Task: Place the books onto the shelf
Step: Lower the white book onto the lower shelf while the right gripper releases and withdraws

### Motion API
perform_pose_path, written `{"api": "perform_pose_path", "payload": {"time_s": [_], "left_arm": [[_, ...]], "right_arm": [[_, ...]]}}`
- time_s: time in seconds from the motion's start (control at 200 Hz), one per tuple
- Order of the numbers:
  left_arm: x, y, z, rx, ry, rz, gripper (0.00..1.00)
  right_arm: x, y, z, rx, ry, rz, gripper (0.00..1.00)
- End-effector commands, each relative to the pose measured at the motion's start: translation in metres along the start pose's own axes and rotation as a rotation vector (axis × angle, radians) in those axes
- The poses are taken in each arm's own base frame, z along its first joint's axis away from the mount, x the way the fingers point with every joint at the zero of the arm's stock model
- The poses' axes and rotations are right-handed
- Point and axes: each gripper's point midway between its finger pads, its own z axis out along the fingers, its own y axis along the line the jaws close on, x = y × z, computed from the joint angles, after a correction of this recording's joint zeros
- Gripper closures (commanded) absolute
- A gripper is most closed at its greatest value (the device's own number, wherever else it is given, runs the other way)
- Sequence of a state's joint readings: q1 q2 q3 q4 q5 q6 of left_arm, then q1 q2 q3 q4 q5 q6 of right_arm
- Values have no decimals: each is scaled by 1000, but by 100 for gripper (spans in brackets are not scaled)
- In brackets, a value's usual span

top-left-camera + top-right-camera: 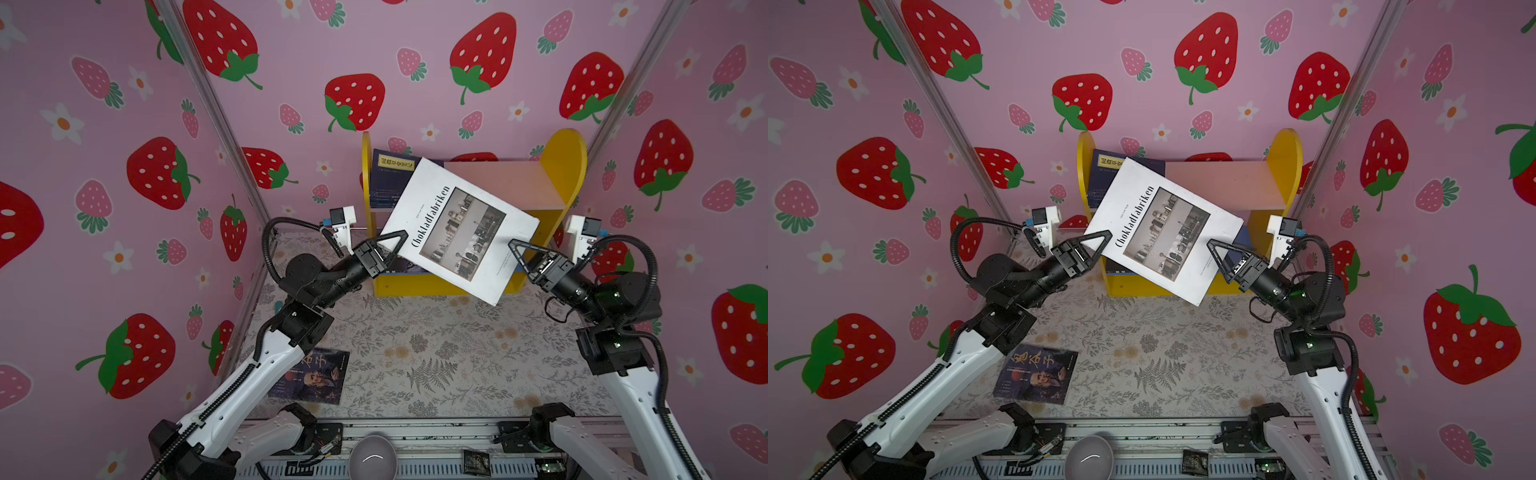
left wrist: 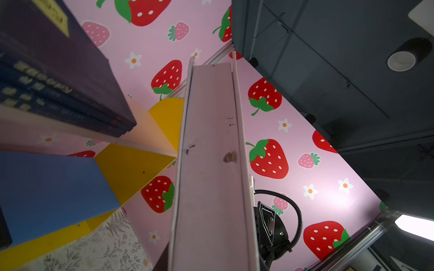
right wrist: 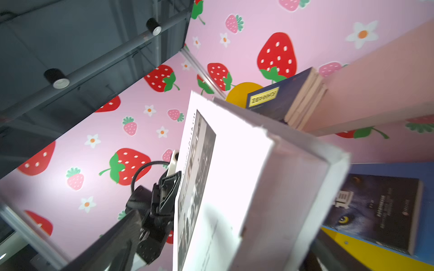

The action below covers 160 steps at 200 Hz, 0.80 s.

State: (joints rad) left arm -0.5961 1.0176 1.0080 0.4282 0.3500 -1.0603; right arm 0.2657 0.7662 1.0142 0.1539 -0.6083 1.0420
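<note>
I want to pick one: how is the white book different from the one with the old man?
The white book has a pale cover; the old-man book is dark. The white book is up in the air, tilted; the old-man book lies flat on the table. Both show their front covers.

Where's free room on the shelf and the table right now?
Free: upper board, bare from the navy books to the right yellow side panel; table, bare middle, right of the portrait book. Crowded: shelf front, blocked by the white book in the left end effector; wolf book on lower board.
</note>
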Motion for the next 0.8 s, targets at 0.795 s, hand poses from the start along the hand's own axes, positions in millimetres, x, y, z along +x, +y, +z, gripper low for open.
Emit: {"api": "perform_pose_path", "payload": {"time_s": [0.795], "left_arm": [[54,90,4,-371,-330,-66,85]], "right_arm": [[-7,-84,-97,595,-284,-197,0]]}}
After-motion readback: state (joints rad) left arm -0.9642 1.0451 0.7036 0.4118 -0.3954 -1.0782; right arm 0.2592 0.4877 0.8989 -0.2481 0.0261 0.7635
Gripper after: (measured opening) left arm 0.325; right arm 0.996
